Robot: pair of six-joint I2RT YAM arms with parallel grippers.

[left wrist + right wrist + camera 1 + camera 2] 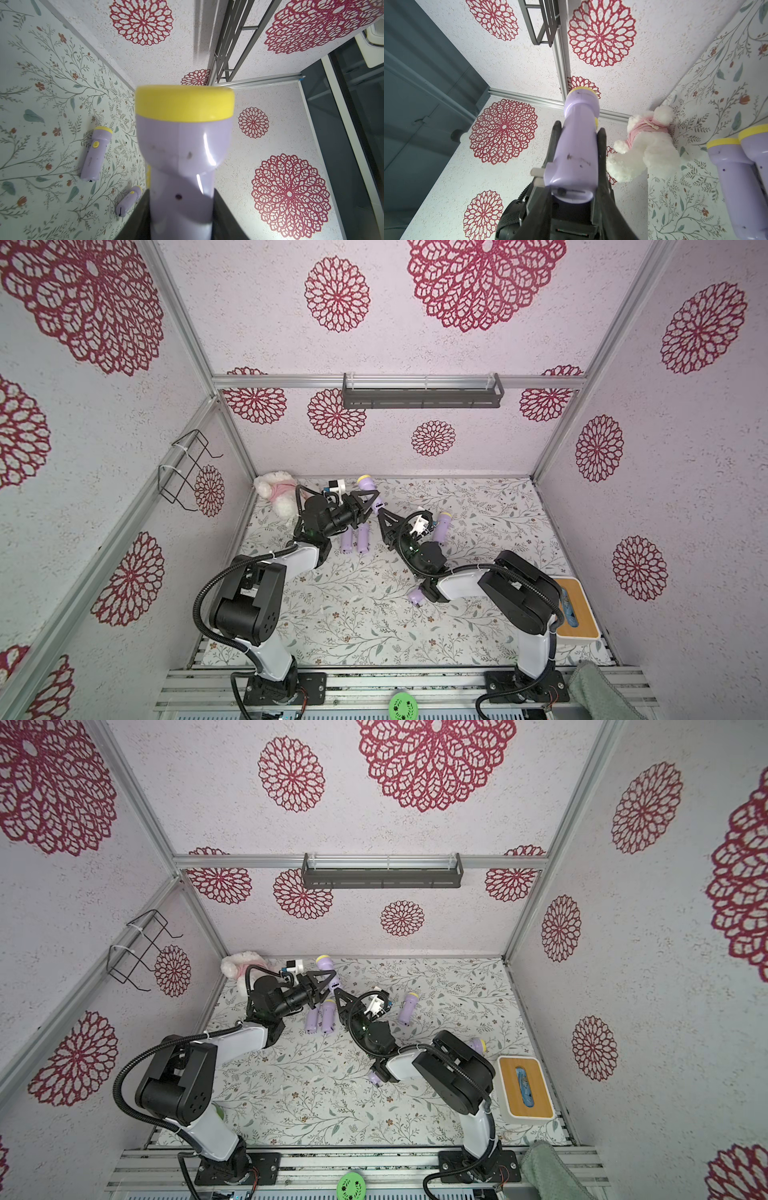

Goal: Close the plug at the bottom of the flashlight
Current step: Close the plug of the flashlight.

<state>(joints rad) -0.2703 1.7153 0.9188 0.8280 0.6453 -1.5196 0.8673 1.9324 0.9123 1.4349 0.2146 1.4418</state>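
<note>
A lilac, yellow-headed flashlight point(371, 490) hangs over the far surface point(353, 614), left of centre. The left fingers point(223, 212) clamp it, likely to steady it and expose its bottom end. The right fingers point(383, 519) sit at that end. Whether they are closed is unclear, and the plug is hard to make out.

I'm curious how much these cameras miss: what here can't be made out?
Held flashlight: lens faces away, yellow head blurred, left wrist view.
Flashlight under the right arm: mostly hidden by that arm, both top views.
Green towel: cut by the bottom edge, both top views.
</note>
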